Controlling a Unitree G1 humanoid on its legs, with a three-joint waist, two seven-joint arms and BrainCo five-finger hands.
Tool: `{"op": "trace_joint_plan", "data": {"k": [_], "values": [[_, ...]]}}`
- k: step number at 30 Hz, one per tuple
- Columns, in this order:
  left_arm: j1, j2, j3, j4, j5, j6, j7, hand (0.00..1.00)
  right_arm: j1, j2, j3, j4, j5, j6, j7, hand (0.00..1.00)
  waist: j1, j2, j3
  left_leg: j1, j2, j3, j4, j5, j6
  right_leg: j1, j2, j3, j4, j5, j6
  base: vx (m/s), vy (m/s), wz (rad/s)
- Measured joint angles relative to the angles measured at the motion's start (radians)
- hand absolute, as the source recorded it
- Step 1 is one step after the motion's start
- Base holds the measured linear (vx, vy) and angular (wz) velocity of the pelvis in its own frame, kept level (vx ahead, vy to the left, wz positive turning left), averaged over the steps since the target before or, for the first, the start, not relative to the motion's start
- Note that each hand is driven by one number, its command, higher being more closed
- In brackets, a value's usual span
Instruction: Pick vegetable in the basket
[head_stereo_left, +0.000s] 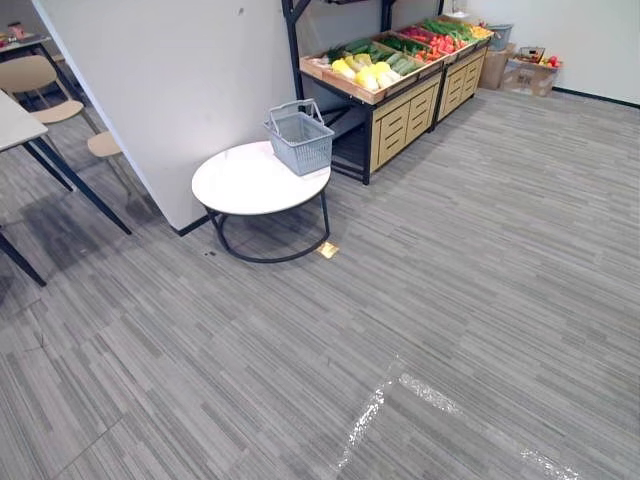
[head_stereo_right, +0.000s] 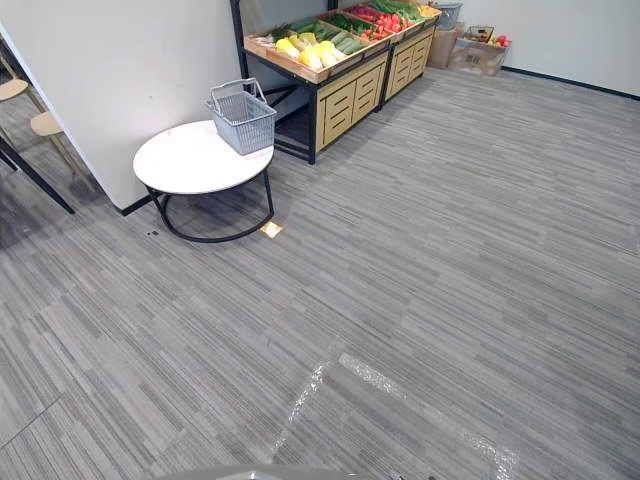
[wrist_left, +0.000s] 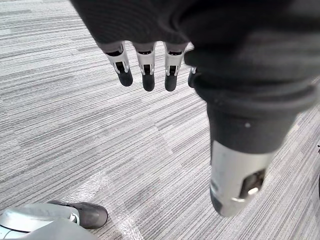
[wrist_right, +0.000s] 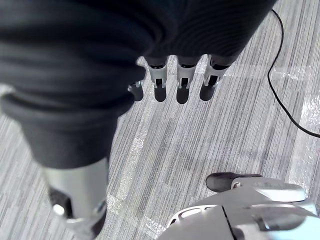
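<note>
Vegetables (head_stereo_left: 368, 72) are lying heaped in the wooden trays of a produce stand (head_stereo_left: 405, 118) at the far side of the room. Yellow ones are sitting at the near end, with green and red ones further along the row. None appears to be in the grey mesh basket (head_stereo_left: 300, 138), which is standing with its handles up on the round white desk (head_stereo_left: 240, 185), at the edge nearest the stand. The desk is sitting just beside a white partition wall (head_stereo_left: 170, 80), and a wide stretch of grey striped floor (head_stereo_left: 450, 300) is lying between the robot and all of it.

The left hand (wrist_left: 146, 70) is hanging over the floor with its fingers straight and slack, grasping nothing. The right hand (wrist_right: 181, 80) is hanging the same way, released and empty. Both are well apart from stand and basket alike.

The task looks to be at its opening step, the approach, with no vegetable picked and the basket not yet filled. The next move probably calls for walking across the open floor and stopping where both the near trays and the basket fall within reach. One open hand would then need to be raised over a single vegetable at the near end of the stand.
</note>
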Motion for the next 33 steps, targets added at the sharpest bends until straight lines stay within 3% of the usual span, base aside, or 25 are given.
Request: {"op": "trace_joint_plan", "data": {"k": [6, 9, 12, 14, 16, 19, 21, 33], "values": [[-0.007, -0.004, -0.001, 0.000, 0.017, -0.024, 0.049, 0.00, -0.023, 0.003, 0.000, 0.007, -0.035, -0.014, -0.018, 0.00, 0.001, -0.004, 0.013, 0.012, 0.000, 0.000, -0.003, -0.004, -0.006, 0.016, -0.002, -0.013, 0.000, -0.015, 0.048, 0.00, -0.008, 0.04], [-0.010, -0.005, -0.001, -0.002, 0.036, -0.014, 0.059, 0.00, -0.028, 0.002, 0.001, 0.006, -0.034, -0.016, -0.018, 0.00, 0.001, -0.003, 0.015, 0.017, 0.001, 0.000, -0.005, -0.005, -0.008, 0.022, -0.002, -0.018, 0.001, -0.018, 0.053, -0.01, -0.006, 0.01], [-0.019, 0.003, 0.001, -0.008, 0.089, 0.031, -0.009, 0.00, -0.031, 0.000, 0.005, 0.004, -0.033, -0.019, -0.016, 0.00, 0.001, -0.002, 0.027, 0.024, 0.002, 0.000, -0.016, -0.003, -0.009, 0.028, -0.001, -0.021, 0.001, -0.018, 0.053, -0.06, -0.021, 0.01], [-0.019, 0.015, 0.000, -0.010, 0.084, 0.048, -0.105, 0.00, -0.029, -0.001, 0.008, 0.001, -0.032, -0.013, -0.004, 0.00, 0.001, -0.002, 0.033, 0.025, 0.001, 0.001, -0.018, 0.000, -0.008, 0.025, -0.002, -0.021, 0.002, -0.016, 0.050, -0.07, -0.018, -0.03], [-0.019, 0.020, -0.003, -0.009, 0.074, 0.056, -0.135, 0.00, -0.029, -0.003, 0.008, -0.001, -0.025, -0.002, 0.024, 0.00, 0.000, -0.002, 0.033, 0.027, 0.001, 0.002, -0.018, 0.000, -0.007, 0.025, -0.002, -0.021, 0.002, -0.014, 0.046, -0.05, -0.013, -0.01], [-0.019, 0.032, -0.032, -0.002, 0.032, 0.073, -0.185, 0.00, -0.019, -0.004, 0.008, -0.002, 0.075, 0.008, 0.061, 0.00, 0.001, -0.004, 0.034, 0.039, 0.001, 0.004, -0.023, 0.000, -0.007, 0.030, -0.001, -0.022, 0.001, -0.013, 0.045, -0.01, -0.005, 0.00], [-0.018, 0.033, -0.032, 0.001, 0.029, 0.079, -0.200, 0.00, -0.012, -0.004, 0.007, -0.002, 0.135, 0.006, 0.078, 0.00, 0.001, -0.003, 0.034, 0.039, 0.001, 0.006, -0.029, 0.000, -0.007, 0.028, -0.001, -0.017, -0.001, -0.013, 0.045, -0.01, -0.009, -0.08], [-0.018, 0.037, -0.034, 0.002, 0.031, 0.082, -0.212, 0.00, -0.012, 0.003, -0.028, 0.007, 0.136, 0.008, 0.117, 0.00, 0.000, -0.012, 0.041, 0.060, -0.001, 0.029, -0.033, -0.013, -0.028, 0.049, -0.001, -0.011, -0.015, -0.010, 0.042, 0.00, -0.011, -0.04]]}}
